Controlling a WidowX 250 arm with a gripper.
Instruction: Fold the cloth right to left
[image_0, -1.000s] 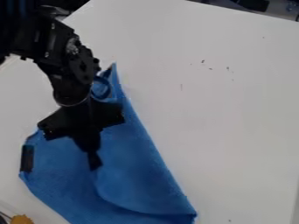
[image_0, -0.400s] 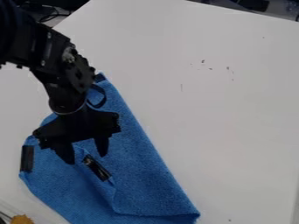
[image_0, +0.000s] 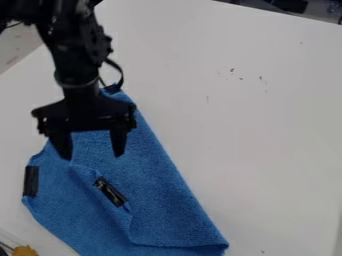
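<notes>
The black gripper (image_0: 91, 154) hangs over the upper part of the blue cloth, left of centre in the camera view, its two fingers apart with nothing held between them. Below it the blue cloth (image_0: 163, 205) lies on the table with a flap folded over it. A black strip (image_0: 110, 192) sits on the folded flap's edge, just below the fingertips. Another black strip lies at the cloth's left edge. The gripper hides some of the cloth's upper left part.
The white table (image_0: 254, 130) extends to the right of the cloth. A yellow-orange object (image_0: 25, 251) shows at the bottom left corner. Dark items lie beyond the table's far edge at the top right.
The gripper was closed at the cloth, then opened and let go of the flap's black-strip edge. It has since moved up. The cloth's top corner has settled slightly lower.
</notes>
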